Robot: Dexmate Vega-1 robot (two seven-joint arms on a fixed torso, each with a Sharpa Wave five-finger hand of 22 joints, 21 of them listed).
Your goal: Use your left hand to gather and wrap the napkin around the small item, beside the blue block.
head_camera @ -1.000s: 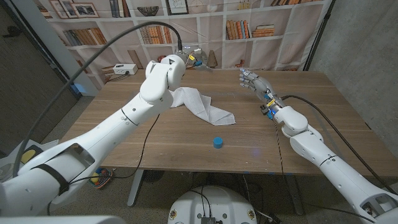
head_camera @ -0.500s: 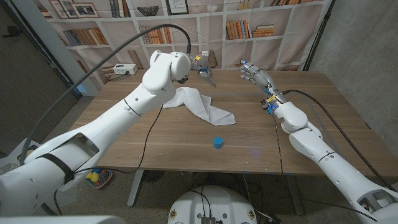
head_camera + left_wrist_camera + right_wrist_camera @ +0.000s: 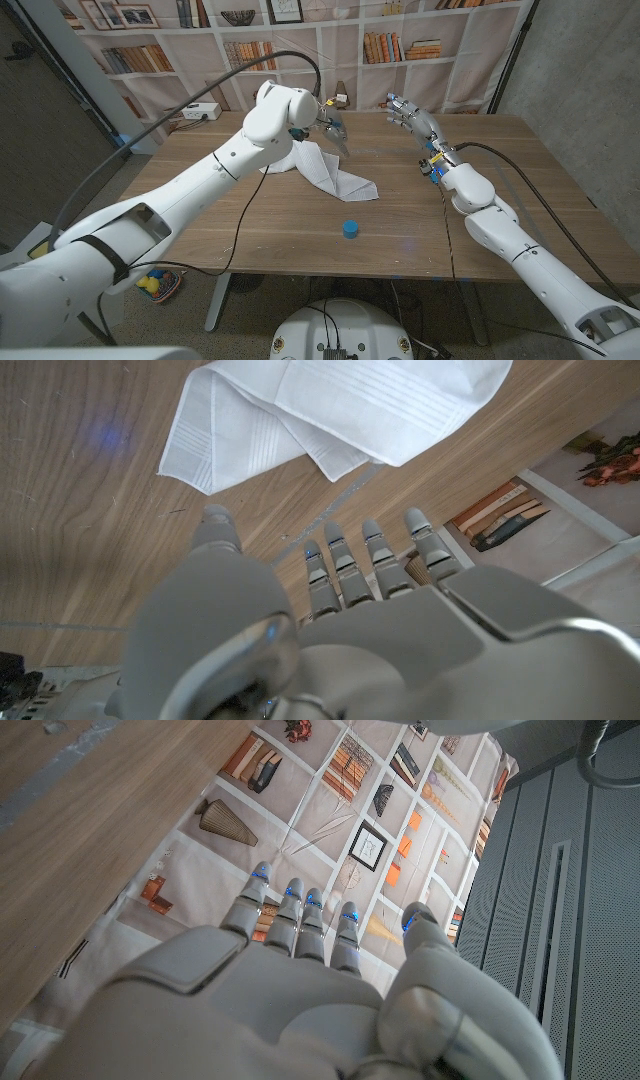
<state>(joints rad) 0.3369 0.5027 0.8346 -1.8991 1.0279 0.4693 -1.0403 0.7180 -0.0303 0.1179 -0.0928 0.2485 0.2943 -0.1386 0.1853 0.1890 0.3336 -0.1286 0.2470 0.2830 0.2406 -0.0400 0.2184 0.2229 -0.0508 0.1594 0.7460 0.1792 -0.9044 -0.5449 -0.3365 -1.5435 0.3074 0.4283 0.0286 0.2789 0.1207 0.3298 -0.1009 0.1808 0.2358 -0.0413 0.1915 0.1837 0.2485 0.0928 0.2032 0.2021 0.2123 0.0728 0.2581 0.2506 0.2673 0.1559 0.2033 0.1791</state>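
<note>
Nearest on the wooden tabletop (image 3: pixel 250 230) sits the small round blue block (image 3: pixel 350 229), and beyond it, apart from it, the white napkin (image 3: pixel 328 172) lies rumpled in loose folds with faint woven stripes. Above the napkin's far part the left hand (image 3: pixel 333 130) hovers with fingers spread, holding nothing. To the right, the right hand (image 3: pixel 412 121) is likewise wide and bare before a printed bookshelf backdrop (image 3: pixel 400 40); no writing is legible.

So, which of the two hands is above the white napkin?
The left hand, empty, fingers apart, at the napkin's far edge. The right hand is off to the side.
</note>
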